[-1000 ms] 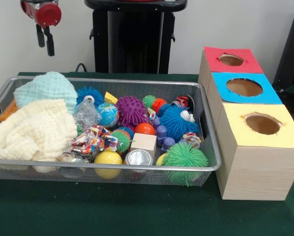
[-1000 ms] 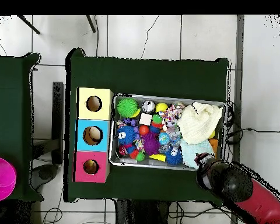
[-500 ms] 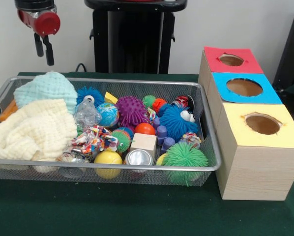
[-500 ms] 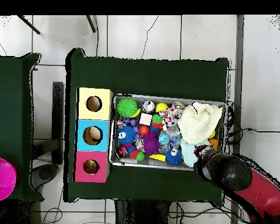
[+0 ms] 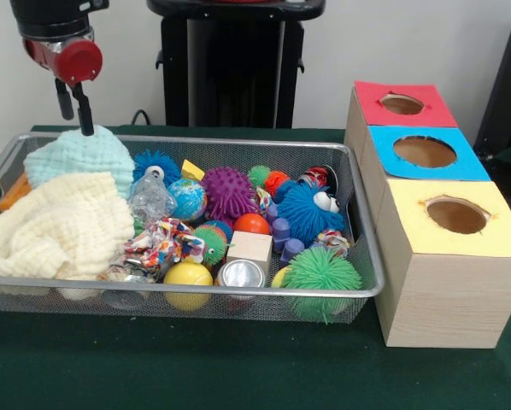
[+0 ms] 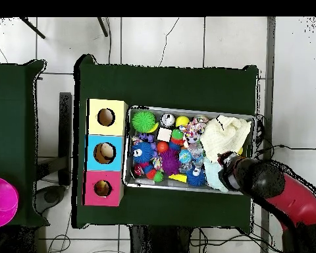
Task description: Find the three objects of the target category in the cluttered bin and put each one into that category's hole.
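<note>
My gripper (image 5: 75,109) hangs open and empty just above the mint cloth (image 5: 80,155) at the far left corner of the wire bin (image 5: 196,291). In the overhead view the gripper (image 6: 230,168) and the arm cover that corner of the bin (image 6: 187,109). A cream cloth (image 5: 55,226) lies in front of the mint one. The rest of the bin holds spiky balls in purple (image 5: 230,192), blue (image 5: 305,212) and green (image 5: 321,275), a globe ball (image 5: 188,198), an orange ball (image 5: 252,224), a yellow ball (image 5: 188,278), a wooden block (image 5: 250,248) and a can (image 5: 241,275).
Right of the bin stand three wooden boxes in a row, each with a round hole on top: red (image 5: 371,96) farthest, blue (image 5: 471,167) in the middle, yellow (image 5: 409,226) nearest. A pink round thing (image 6: 1,201) sits on a side table.
The gripper has come down in the front view, from high above the bin's corner to just over the mint cloth. Nothing in the bin has moved.
</note>
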`<state>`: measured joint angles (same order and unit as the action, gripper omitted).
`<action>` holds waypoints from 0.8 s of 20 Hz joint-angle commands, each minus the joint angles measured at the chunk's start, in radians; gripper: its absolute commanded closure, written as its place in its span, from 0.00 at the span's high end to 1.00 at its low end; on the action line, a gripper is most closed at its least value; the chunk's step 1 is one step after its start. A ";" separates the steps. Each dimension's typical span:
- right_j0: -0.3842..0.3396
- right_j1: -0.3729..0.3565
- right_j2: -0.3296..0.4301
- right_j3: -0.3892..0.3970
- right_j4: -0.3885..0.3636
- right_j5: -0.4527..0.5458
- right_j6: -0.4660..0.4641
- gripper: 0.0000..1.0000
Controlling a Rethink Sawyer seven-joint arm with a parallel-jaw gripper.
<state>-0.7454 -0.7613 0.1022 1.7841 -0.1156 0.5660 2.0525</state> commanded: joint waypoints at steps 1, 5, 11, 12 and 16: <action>0.046 0.037 0.082 -0.101 -0.023 0.137 -0.050 1.00; 0.082 0.093 0.075 -0.210 -0.025 0.176 -0.040 1.00; 0.136 0.151 0.062 -0.323 -0.009 0.211 0.001 1.00; 0.142 0.158 0.059 -0.335 -0.006 0.215 0.007 1.00; 0.149 0.181 0.058 -0.375 0.003 0.229 0.004 1.00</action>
<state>-0.6087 -0.6514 0.1032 1.5281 -0.1164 0.6828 2.0525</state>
